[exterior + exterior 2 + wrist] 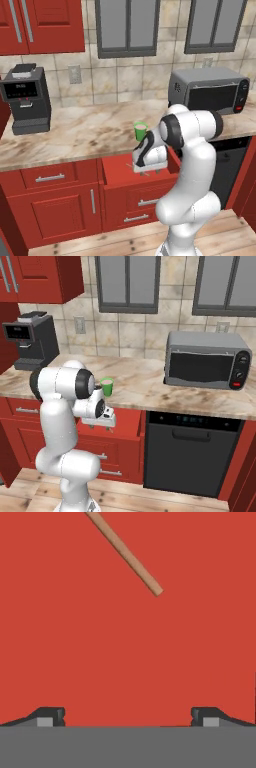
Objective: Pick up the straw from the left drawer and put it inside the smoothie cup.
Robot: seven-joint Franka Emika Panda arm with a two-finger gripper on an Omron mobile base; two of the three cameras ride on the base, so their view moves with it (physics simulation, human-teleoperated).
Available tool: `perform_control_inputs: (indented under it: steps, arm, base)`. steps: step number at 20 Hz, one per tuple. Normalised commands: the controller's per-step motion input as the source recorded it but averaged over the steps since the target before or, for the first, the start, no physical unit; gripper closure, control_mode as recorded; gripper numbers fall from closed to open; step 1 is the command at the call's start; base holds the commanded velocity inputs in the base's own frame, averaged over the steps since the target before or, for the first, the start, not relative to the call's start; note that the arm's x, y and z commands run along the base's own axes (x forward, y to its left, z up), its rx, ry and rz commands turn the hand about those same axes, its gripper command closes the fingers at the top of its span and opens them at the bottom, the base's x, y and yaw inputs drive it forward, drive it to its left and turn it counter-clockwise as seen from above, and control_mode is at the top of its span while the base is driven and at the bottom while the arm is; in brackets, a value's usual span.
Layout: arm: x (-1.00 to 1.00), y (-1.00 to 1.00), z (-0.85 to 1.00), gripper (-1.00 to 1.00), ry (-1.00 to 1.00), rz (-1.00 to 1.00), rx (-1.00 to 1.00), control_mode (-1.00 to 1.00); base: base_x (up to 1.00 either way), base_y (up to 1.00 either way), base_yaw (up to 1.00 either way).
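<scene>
Pincer (127,717) down inside the left drawer (115,167), tips spread wide — released, nothing between them. Straw (125,552) lies flat on the red drawer floor ahead of the tips, apart from both. Smoothie cup (140,131) stands on the counter (80,132) just behind the drawer.

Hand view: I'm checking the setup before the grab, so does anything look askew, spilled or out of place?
Nothing is spilled or damaged. The straw lies slanted on the red drawer floor, across the centre line of the open hand, whose fingertips are spread wide. The green cup stands upright on the counter.
</scene>
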Motion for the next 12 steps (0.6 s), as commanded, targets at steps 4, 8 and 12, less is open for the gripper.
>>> perform_control_inputs:
  steps: [4, 8, 12]
  arm:
    - [0.03, 0.0, -0.39, -1.0, 0.04, 0.0, -0.03, -1.0]
    - [-0.1, 0.0, -0.42, -1.0, 0.02, 0.0, -0.02, -1.0]
    - [-0.66, -0.04, -0.35, -1.0, 0.01, 0.0, -0.01, -1.0]
  base:
    - [0.0, 0.0, 0.0]
    - [0.0, 0.0, 0.0]
    - [0.0, 0.0, 0.0]
